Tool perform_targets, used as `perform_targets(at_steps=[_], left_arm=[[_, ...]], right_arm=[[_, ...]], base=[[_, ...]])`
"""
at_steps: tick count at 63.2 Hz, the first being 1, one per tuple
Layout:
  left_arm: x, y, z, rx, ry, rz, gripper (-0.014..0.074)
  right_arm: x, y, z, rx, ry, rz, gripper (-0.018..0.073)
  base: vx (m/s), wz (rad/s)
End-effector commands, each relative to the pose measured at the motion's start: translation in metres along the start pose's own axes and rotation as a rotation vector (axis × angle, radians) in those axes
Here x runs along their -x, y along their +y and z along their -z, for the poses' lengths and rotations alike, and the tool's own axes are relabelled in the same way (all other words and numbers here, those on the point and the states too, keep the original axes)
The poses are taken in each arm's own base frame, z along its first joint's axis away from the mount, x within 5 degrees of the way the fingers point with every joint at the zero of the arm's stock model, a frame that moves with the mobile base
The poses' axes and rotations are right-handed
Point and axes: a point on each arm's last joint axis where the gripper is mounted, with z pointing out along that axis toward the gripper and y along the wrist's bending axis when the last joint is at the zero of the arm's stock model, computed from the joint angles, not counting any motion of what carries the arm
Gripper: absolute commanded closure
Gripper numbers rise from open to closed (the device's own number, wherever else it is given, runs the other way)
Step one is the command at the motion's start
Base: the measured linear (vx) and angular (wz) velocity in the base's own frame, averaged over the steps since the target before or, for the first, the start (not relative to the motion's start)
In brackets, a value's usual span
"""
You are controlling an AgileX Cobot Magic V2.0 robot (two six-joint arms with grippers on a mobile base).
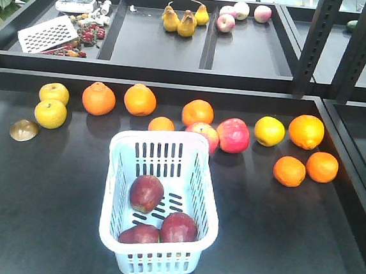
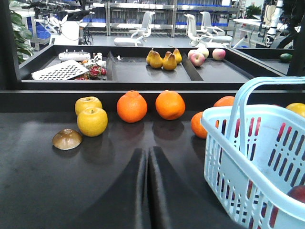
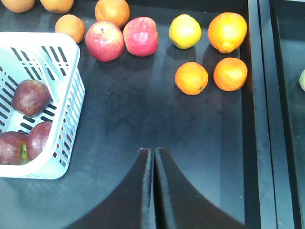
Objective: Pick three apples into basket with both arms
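Left gripper: black fingers pressed together, holding nothing, low over the dark table
Right gripper: fingers closed together, empty, above bare tabletop right of the basket
Basket: pale blue, slotted, near the front middle of the table
Apples: all three dark maroon ones lie inside the basket, two touching at the near end
Behind basket: oranges, yellow and pink-red apples in a row

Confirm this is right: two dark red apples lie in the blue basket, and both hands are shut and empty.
Wrong count: the basket holds three dark red apples, as the front-facing view shows. The left hand and right hand are indeed shut and empty.
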Motion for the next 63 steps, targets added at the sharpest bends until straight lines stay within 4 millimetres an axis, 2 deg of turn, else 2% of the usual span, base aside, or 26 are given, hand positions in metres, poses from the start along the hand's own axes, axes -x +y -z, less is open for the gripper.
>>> perform_targets(at_steps=[1,47,52,57,63], left_arm=[[0.008,-0.002,0.001,-0.019,-0.111,0.015,0.0603],[0.007,-0.001,0.001,-0.018,-0.103,0.016,0.0603],[0.007,-0.001,0.001,-0.018,-0.103,0.016,0.0603],[0.007,-0.001,0.001,-0.018,-0.103,0.016,0.0603],[0.007,-0.002,0.001,-0.021,-0.102,0.016,0.0603]], right_arm=[[0.011,-0.002,0.008,-0.014,-0.094,0.012,0.0568],[0.011,-0.001,0.007,-0.006,-0.096,0.005,0.0568],[0.002,-0.002,0.002,-0.023,-0.093,0.020,0.0568],[-0.016,-0.002,-0.005,-0.025,-0.097,0.020,0.0568],[-0.031,-0.002,-0.009,-0.034,-0.227,0.026,0.0568]], base=[[0.00,0.00],[0.00,0.00],[0.00,0.00],[0.00,0.00],[0.00,0.00]])
